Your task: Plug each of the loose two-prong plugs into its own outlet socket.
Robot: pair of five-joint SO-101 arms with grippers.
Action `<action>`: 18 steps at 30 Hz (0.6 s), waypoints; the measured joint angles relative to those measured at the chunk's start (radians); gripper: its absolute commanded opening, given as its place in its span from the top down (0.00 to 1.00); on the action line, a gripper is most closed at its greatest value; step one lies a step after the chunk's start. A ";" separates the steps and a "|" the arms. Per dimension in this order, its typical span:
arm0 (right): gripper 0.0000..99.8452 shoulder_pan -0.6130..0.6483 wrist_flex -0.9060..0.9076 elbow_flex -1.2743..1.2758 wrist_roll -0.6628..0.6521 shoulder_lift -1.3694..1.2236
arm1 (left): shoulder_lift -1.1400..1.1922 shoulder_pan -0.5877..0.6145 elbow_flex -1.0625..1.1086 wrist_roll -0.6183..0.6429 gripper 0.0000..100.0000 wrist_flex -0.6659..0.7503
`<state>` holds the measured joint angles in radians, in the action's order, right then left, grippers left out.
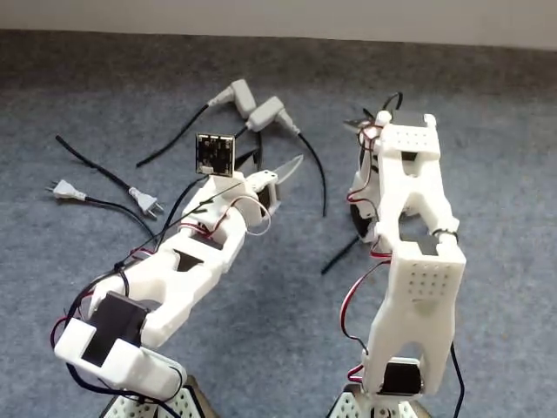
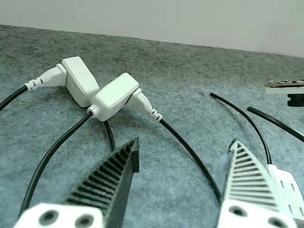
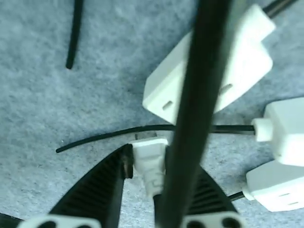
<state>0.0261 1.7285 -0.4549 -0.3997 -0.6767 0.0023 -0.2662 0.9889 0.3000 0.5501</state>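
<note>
left gripper (image 2: 185,145) spread wide, outlet socket (image 2: 114,97) just ahead of its tips, right gripper (image 3: 159,159) pinching white plug (image 3: 147,164), socket block (image 3: 237,61) close beyond

No letters, numbers, labels or signs legible anywhere. Blank on the white outlet sockets (image 2: 114,97), on the loose two-prong plugs (image 1: 150,205), on the white plug (image 3: 149,164) close under the right wrist camera, and on the small circuit board (image 1: 214,154), too small to make out any marking.
</note>
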 measured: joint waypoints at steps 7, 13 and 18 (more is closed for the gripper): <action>0.95 -0.009 0.000 0.003 0.000 0.032 | 0.000 0.000 0.000 0.000 0.71 0.000; 0.95 -0.063 0.000 0.003 -0.048 0.304 | 0.000 0.000 0.000 0.000 0.71 0.000; 0.95 -0.180 0.000 0.003 -0.040 0.499 | 0.000 0.000 0.000 0.000 0.71 0.000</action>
<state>-0.1534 1.7285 -0.4519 -0.4396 -0.1780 0.0023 -0.2662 0.9889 0.3000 0.5501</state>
